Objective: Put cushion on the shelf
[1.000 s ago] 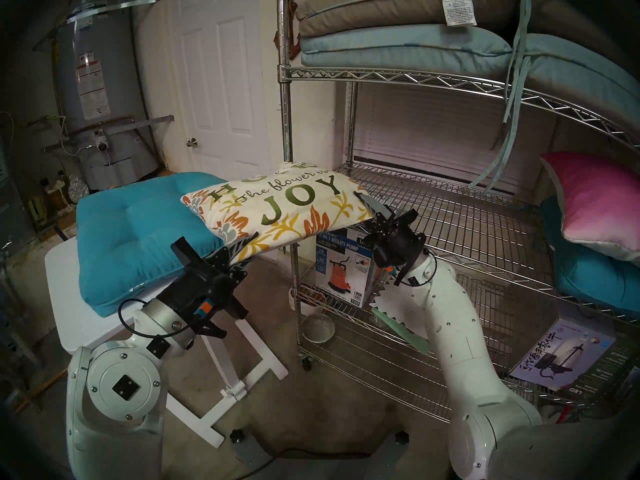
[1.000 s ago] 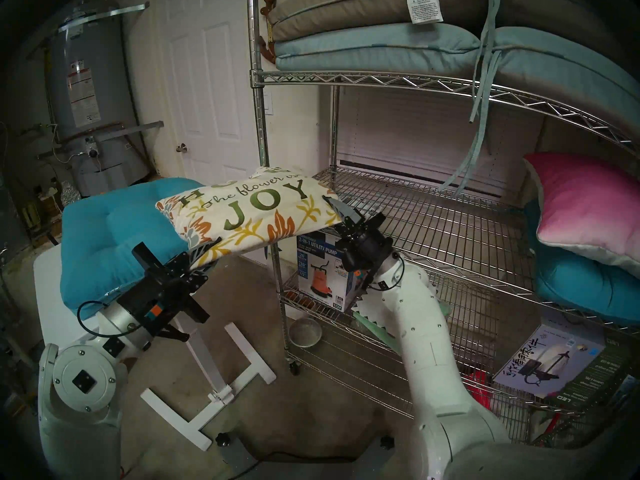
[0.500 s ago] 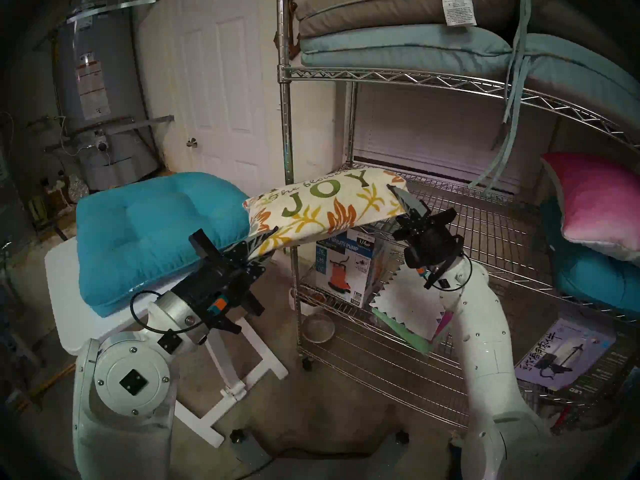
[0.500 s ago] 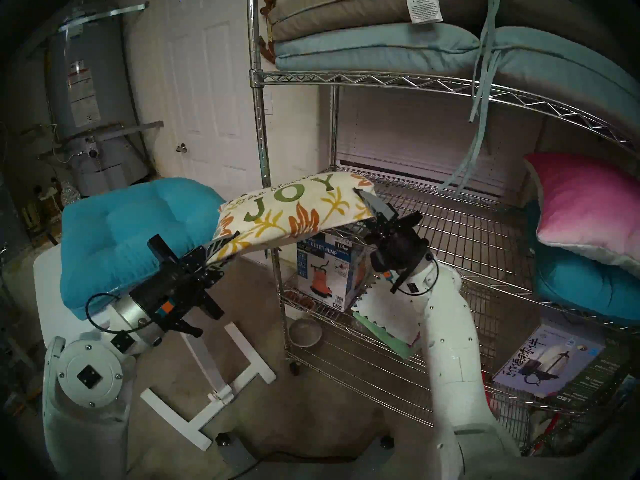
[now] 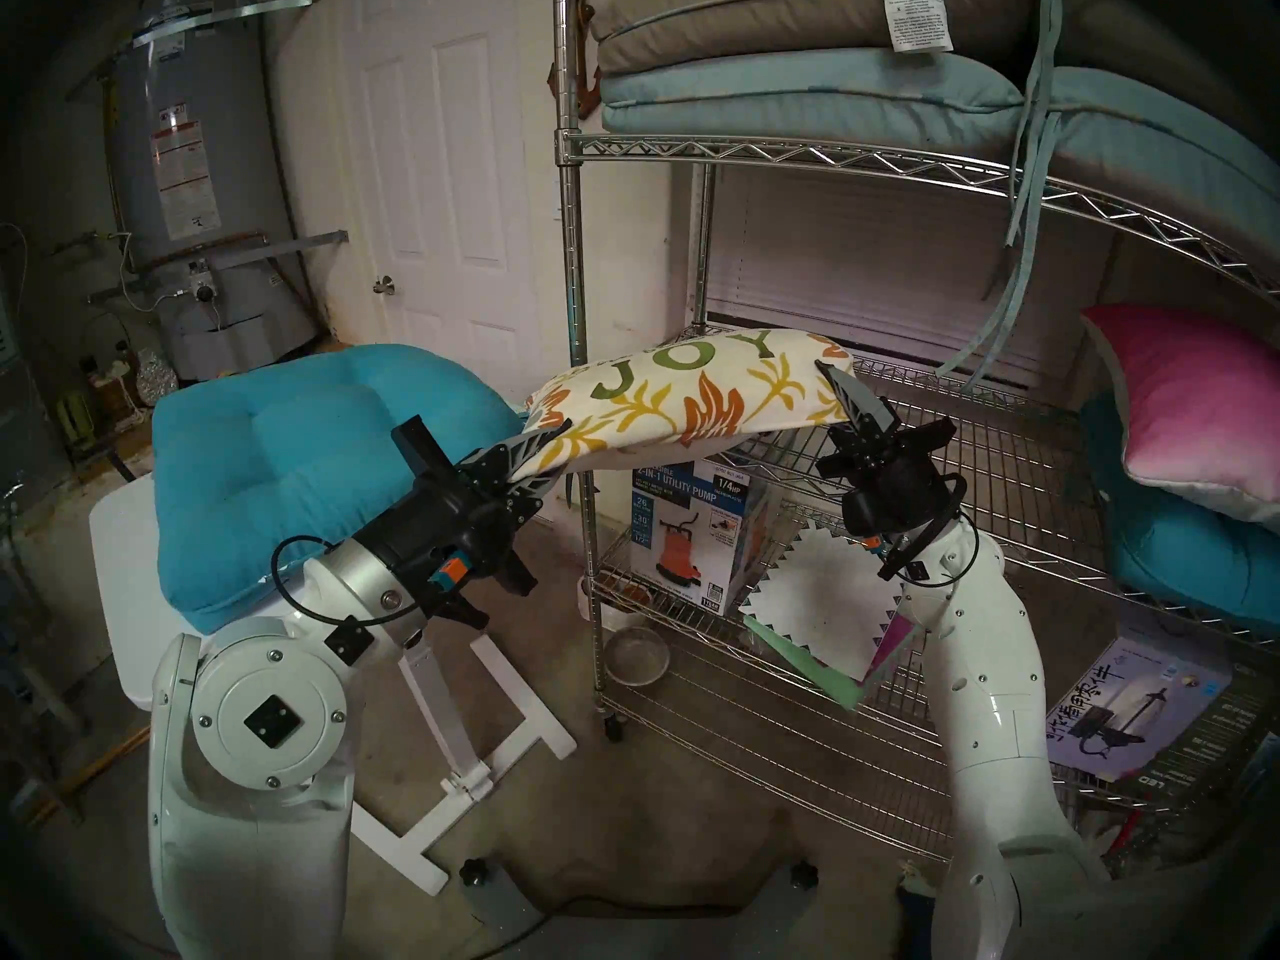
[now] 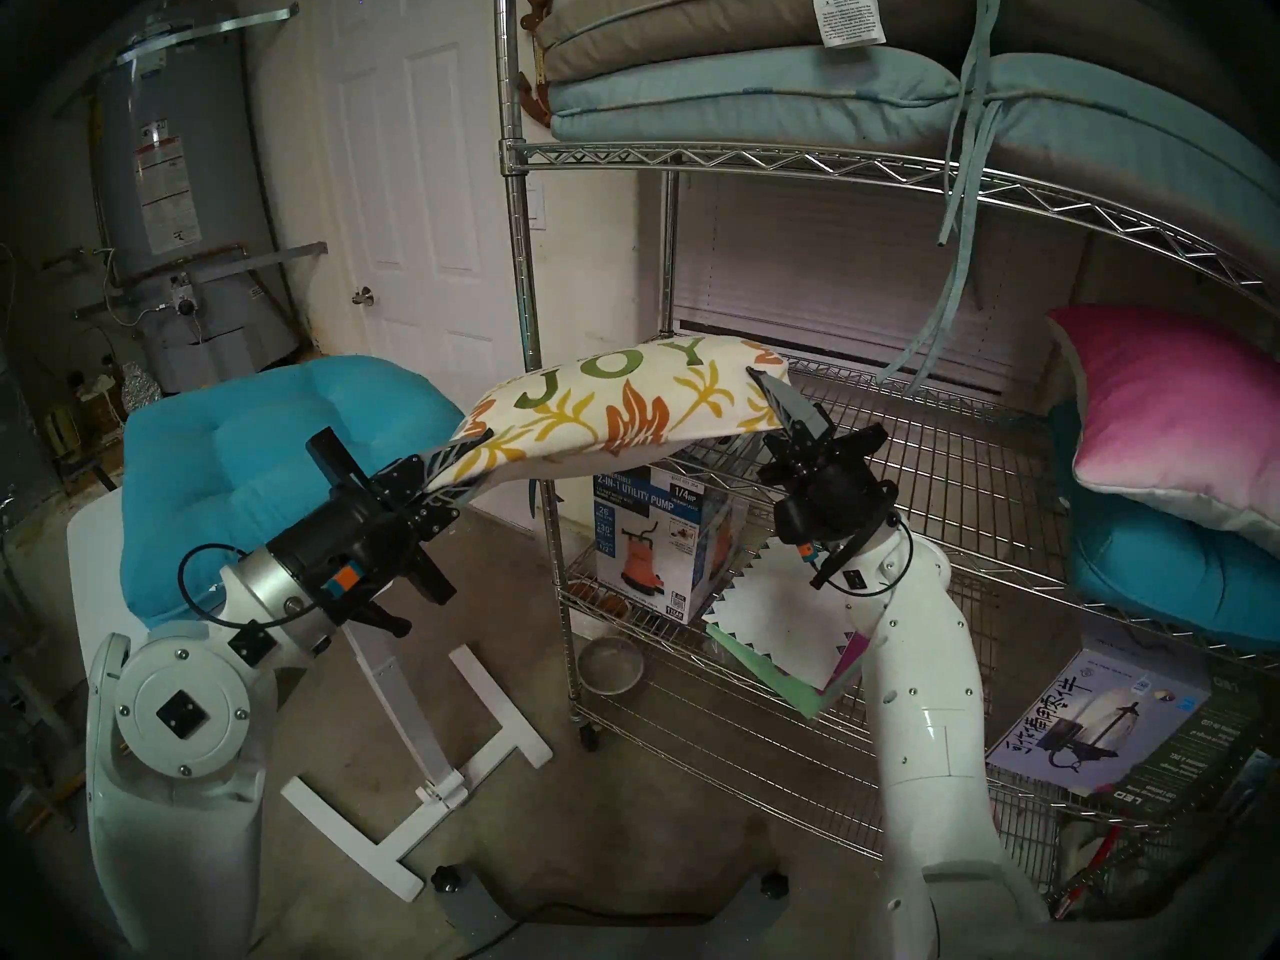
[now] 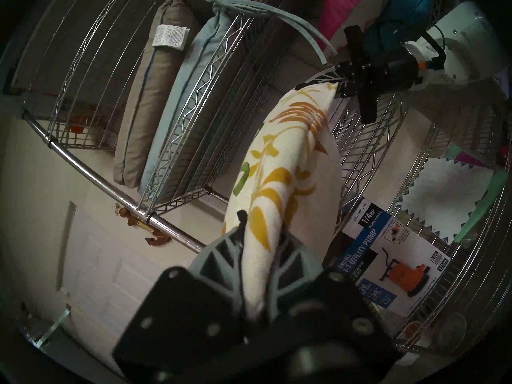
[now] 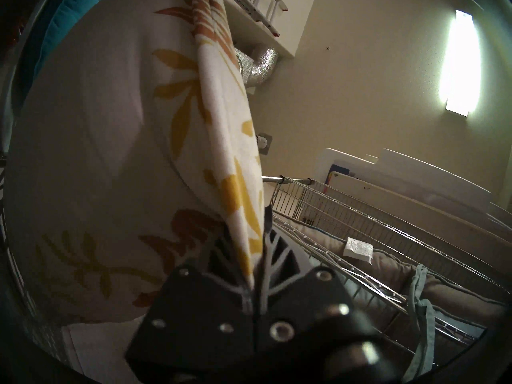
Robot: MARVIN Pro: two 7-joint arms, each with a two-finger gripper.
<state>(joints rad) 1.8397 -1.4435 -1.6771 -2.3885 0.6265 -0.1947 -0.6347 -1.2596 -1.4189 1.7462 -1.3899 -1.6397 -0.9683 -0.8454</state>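
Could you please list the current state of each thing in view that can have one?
cushion: held in the air by two corners, sagging, partly over the middle tier.
left gripper: shut on the cushion's near-left corner.
right gripper: shut on the cushion's right corner.
shelf: middle tier bare on its left part.
door: closed.
pink pillow: resting on a teal cushion.

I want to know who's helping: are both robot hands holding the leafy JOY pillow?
Yes, the left gripper and the right gripper each have their jaws shut on an end of the pillow.
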